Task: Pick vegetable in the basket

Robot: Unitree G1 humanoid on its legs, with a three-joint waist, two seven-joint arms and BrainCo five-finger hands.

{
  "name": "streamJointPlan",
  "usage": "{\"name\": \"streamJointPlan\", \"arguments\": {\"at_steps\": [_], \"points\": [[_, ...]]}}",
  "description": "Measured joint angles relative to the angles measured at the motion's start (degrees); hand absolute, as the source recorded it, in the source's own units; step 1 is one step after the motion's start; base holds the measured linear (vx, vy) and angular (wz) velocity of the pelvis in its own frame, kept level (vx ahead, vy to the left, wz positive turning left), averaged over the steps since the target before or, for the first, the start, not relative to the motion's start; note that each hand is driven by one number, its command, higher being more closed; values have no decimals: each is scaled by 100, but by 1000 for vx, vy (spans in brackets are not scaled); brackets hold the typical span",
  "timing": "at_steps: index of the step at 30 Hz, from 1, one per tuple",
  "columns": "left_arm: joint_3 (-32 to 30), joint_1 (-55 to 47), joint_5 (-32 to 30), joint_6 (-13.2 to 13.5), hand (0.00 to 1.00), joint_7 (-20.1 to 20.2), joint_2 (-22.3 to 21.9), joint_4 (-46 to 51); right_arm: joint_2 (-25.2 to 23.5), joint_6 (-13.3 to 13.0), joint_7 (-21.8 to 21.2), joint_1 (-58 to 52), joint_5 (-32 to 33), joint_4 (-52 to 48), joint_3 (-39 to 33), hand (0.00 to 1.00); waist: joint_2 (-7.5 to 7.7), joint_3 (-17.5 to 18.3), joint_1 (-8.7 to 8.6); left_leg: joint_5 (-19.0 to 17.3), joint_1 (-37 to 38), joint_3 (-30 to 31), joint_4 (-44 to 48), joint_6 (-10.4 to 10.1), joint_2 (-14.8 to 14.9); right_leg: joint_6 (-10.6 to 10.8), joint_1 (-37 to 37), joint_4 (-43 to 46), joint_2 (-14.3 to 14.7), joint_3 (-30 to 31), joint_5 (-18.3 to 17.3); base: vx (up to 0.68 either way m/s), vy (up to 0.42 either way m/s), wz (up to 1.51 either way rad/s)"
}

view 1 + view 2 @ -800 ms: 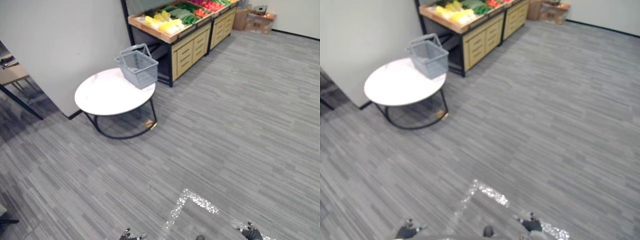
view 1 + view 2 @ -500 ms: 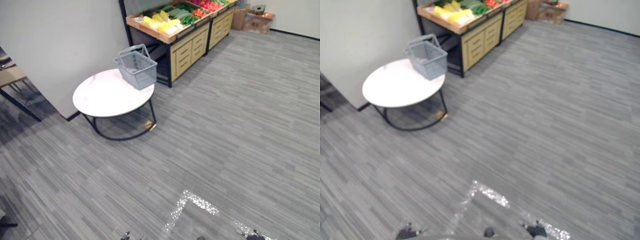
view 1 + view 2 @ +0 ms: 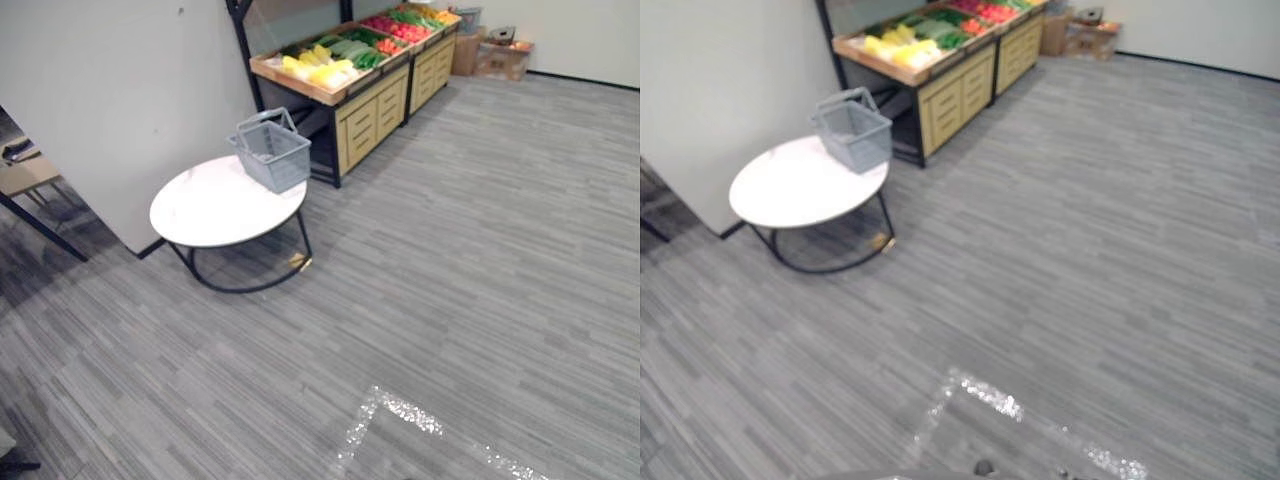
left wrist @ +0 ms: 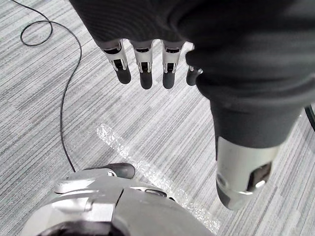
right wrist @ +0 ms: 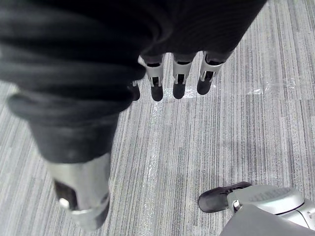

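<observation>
The left robot hand [image 4: 146, 66] and right robot hand [image 5: 179, 78] hang wide, empty, far from the basket [image 3: 272, 150], so walking close might bump its desk [image 3: 215, 205].

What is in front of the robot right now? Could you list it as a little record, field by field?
Basket: grey basket on the round white table, at the edge nearest the stand; looks empty
Vegetables: yellow, green and red produce on the wooden stand, beyond the table
Left hand: left hand open, holding nothing, above the grey floor
Right hand: right hand open, holding nothing
Progress: nothing picked yet
</observation>
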State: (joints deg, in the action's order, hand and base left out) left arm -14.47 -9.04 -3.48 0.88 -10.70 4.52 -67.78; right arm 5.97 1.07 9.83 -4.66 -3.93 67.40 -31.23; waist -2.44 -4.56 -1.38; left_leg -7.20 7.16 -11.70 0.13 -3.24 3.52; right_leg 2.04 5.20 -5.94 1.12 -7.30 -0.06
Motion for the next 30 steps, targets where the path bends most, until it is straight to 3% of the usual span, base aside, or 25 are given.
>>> {"name": "streamJointPlan", "arguments": {"at_steps": [9, 30], "points": [[-388, -17, 54, -31, 0, -260, -45, 2, -28, 2, 115, 2, 44, 108, -113, 0, 19, 19, -5, 25, 17, 124, -104, 5, -3, -16, 4, 2, 8, -127, 11, 34, -24, 6], [-329, 38, 70, -104, 0, -266, -74, 4, -76, 27, 112, 216, 50, 274, -170, 0, 84, -67, 5, 31, -23, 118, -190, -18, -24, -15, -101, 8, -10, -188, 10, 12, -14, 0]]}}
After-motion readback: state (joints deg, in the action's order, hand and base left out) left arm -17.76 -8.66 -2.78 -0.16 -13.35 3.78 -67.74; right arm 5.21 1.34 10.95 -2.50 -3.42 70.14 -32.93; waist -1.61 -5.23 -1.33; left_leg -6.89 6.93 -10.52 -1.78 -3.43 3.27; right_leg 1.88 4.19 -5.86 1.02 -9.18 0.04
